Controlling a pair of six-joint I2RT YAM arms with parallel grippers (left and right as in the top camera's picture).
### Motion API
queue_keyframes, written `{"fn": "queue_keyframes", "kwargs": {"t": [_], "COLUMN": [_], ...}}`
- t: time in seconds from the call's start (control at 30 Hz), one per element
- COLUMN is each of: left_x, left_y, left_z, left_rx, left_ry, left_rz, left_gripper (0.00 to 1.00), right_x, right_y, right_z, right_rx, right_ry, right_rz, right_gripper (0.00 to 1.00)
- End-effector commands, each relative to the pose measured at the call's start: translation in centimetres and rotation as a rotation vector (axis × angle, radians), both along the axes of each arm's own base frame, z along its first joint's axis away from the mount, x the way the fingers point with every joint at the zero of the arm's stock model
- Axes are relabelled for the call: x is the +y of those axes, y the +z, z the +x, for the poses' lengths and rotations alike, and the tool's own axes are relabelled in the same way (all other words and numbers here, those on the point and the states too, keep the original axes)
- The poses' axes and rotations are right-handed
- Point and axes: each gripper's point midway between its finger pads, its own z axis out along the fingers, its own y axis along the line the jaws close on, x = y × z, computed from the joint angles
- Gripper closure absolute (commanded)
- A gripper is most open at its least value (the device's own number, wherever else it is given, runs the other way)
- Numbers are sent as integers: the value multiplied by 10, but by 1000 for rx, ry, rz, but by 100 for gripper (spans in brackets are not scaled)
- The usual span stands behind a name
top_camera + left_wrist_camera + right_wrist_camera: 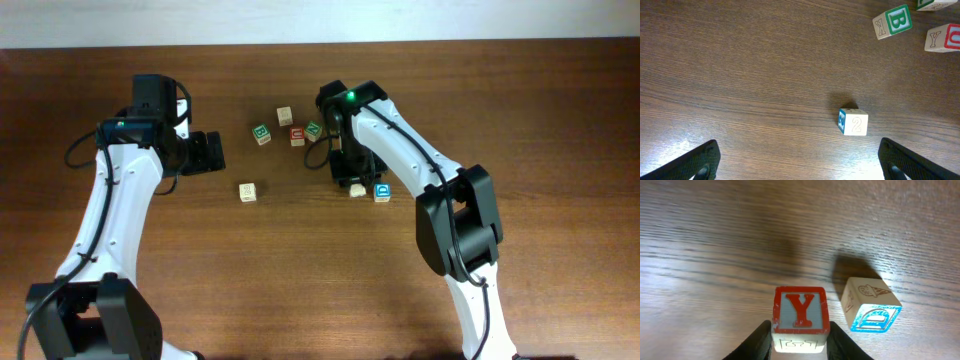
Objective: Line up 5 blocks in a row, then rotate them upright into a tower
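My right gripper [800,336] is shut on a wooden block [800,311] that shows a red "Y" face and a pale printed side; overhead it sits between the fingers [357,189]. Just to its right a blue-faced block [872,311] [381,192] lies tilted on the table. A pale block marked "2" with a blue side [854,122] [248,191] stands ahead of my open left gripper [800,162] [205,152], which holds nothing. A green block [313,129] and a pale block [285,115] sit near the back.
A green "B" cube [894,21] [262,134] and a red-faced cube [943,37] [297,135] stand in the back cluster. The right arm [400,150] reaches across the table's middle. Bare brown wood lies toward the front edge.
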Motion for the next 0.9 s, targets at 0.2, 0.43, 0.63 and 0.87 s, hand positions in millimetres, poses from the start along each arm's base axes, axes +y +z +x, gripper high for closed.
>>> {"fn": "queue_keyframes", "kwargs": {"t": [0.2,0.43,0.63,0.87], "left_x": [1,1,1,1], "left_y": [3,3,3,3], "left_z": [4,4,4,4], "left_rx": [-10,-10,-10,-10], "left_ry": [12,12,12,12], "left_rz": [2,2,2,2], "left_gripper": [1,1,1,1], "right_x": [-6,-9,-12,8], "right_y": [-17,-12,-7,2], "right_z": [0,8,8,18], "right_rx": [-23,-38,-31,-85], "right_ry": [13,-2,-4,42], "right_rz": [-28,-20,-22,31], "right_gripper": [64,60,48,53]}}
